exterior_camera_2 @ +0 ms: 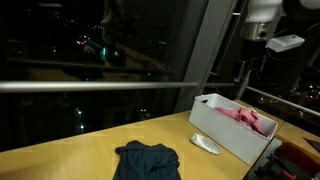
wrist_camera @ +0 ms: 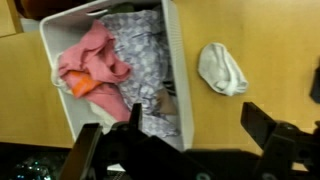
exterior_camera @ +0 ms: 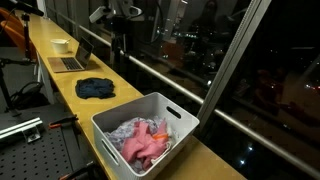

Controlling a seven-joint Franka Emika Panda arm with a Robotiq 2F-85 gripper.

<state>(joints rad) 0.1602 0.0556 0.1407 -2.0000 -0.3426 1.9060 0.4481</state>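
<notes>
The gripper (wrist_camera: 178, 150) fills the bottom edge of the wrist view. Its two dark, blocky metal fingers (wrist_camera: 84, 152) stand spread wide, with nothing between them. It hangs over the lower end of the white rectangular plastic basket (wrist_camera: 173, 50), which runs from the upper left of that frame toward the bottom centre. The basket has smooth, thin walls and rounded corners.

Inside the basket, at its left, lies a crumpled soft pink cloth (wrist_camera: 90, 55). A small orange piece (wrist_camera: 80, 87) shows just under the pink cloth. A wrinkled grey cloth with a fine printed pattern (wrist_camera: 140, 50) fills the basket's right half and is the thing nearest the gripper.

Just right of the basket, in the upper right of the wrist view, a small white rounded fabric piece (wrist_camera: 222, 68) rests flat on the smooth, light wooden counter (wrist_camera: 270, 40).

In both exterior views a dark blue bunched garment (exterior_camera: 96, 88) lies on the counter near the basket but apart from it. An open grey laptop (exterior_camera: 72, 58) and a pale round bowl (exterior_camera: 60, 45) sit in the upper left of an exterior view.
</notes>
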